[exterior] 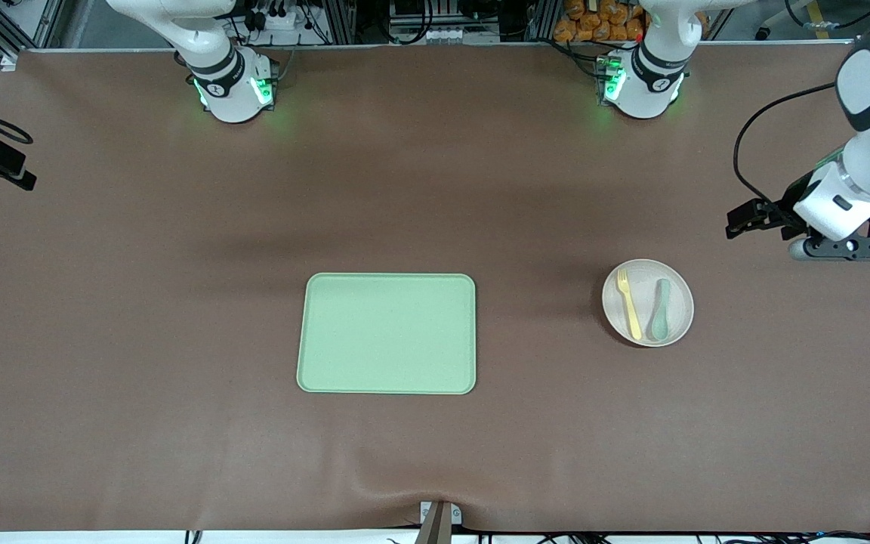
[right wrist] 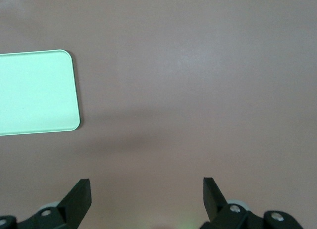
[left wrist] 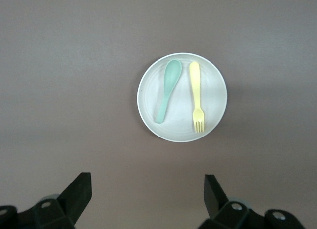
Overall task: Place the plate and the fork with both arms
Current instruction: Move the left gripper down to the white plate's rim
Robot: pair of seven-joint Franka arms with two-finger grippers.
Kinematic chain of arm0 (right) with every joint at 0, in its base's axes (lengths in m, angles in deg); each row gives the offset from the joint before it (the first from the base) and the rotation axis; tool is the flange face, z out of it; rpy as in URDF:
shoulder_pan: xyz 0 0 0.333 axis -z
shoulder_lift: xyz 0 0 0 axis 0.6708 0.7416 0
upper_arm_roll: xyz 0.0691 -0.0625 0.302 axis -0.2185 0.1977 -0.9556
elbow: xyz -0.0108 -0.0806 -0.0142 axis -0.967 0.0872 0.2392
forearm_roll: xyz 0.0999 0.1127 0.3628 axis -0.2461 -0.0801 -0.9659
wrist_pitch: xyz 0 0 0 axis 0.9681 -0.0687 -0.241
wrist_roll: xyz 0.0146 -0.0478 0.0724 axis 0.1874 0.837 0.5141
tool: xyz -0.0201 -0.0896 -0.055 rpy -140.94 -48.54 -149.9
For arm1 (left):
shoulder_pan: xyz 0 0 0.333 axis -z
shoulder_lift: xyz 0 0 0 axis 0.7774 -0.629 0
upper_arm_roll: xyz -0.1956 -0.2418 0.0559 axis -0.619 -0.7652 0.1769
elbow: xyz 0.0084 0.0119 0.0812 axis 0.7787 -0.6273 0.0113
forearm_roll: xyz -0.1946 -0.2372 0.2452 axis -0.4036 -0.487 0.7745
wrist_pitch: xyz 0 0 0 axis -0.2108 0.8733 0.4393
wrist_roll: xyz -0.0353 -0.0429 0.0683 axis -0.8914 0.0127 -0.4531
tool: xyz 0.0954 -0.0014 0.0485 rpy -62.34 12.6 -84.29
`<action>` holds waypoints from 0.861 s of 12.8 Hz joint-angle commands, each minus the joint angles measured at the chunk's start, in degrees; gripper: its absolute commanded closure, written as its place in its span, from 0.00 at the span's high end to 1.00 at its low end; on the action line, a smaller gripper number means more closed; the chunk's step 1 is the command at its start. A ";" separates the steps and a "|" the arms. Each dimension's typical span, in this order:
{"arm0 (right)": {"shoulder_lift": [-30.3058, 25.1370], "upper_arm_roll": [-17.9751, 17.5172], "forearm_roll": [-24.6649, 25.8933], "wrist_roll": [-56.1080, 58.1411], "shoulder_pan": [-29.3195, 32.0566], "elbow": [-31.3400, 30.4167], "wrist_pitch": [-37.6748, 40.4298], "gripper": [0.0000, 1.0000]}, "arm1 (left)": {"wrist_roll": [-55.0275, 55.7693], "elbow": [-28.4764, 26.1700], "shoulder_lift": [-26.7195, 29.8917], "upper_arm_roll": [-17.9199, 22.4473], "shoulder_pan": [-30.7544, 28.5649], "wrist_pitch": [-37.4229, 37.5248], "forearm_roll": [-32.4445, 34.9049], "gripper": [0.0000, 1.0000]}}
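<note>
The right gripper [right wrist: 146, 202] hangs with fingers spread and empty over bare brown table [exterior: 140, 302] beside the pale green tray [exterior: 387, 334], which lies mid-table. Toward the left arm's end sits the speckled plate [exterior: 677, 287], carrying the yellow fork [exterior: 629, 303] and a grey-green spoon [exterior: 661, 299] side by side, apart. The left gripper [left wrist: 147, 202] hangs released above them, nothing blocking.
</note>
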 commanded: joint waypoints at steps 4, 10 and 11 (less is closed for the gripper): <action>-0.84 0.00 -0.71 0.19 0.48 -0.92 -0.43 1.00 | -1.80 -8.56 -4.65 -0.40 -2.50 -16.25 -0.82 1.00; -0.75 0.27 -2.01 0.27 1.71 -0.92 -0.34 1.00 | -9.64 -8.40 -17.21 -0.48 -4.87 -27.87 -0.99 1.00; -0.75 0.27 -2.55 0.19 1.71 -0.92 -0.34 1.00 | -9.64 -8.40 -18.62 -0.57 -4.96 -29.63 -1.08 1.00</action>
